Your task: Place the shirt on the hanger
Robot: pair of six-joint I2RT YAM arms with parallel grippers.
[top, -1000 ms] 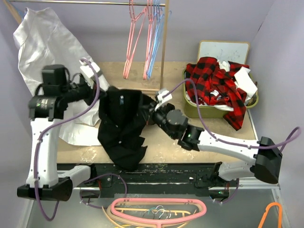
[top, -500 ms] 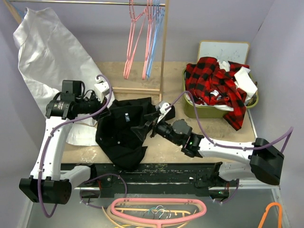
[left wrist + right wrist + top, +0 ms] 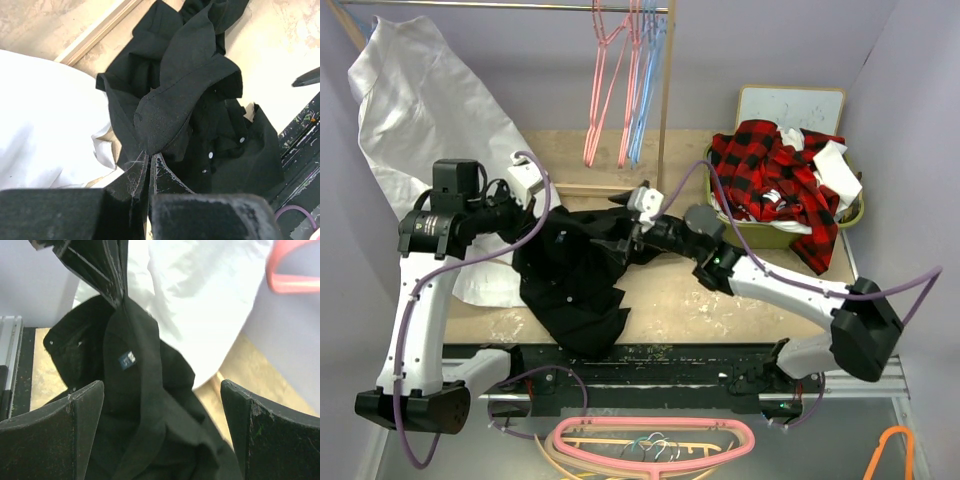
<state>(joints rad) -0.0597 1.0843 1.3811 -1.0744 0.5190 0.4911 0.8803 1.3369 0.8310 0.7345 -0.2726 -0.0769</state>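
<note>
right end effector [image 3: 160, 386] spread wide, facing shirt [image 3: 142, 410]

The top external camera looks down from above and behind the arm bases, taking in the whole table [image 3: 720, 310] out to the far wall. The left wrist camera sits close behind the left gripper [image 3: 149, 159], facing down over the shirt [image 3: 190, 100]. The right wrist camera looks left from very near, framed by the right gripper [image 3: 161, 385]. All three views share the shirt and the white cloth [image 3: 200, 290].
</note>
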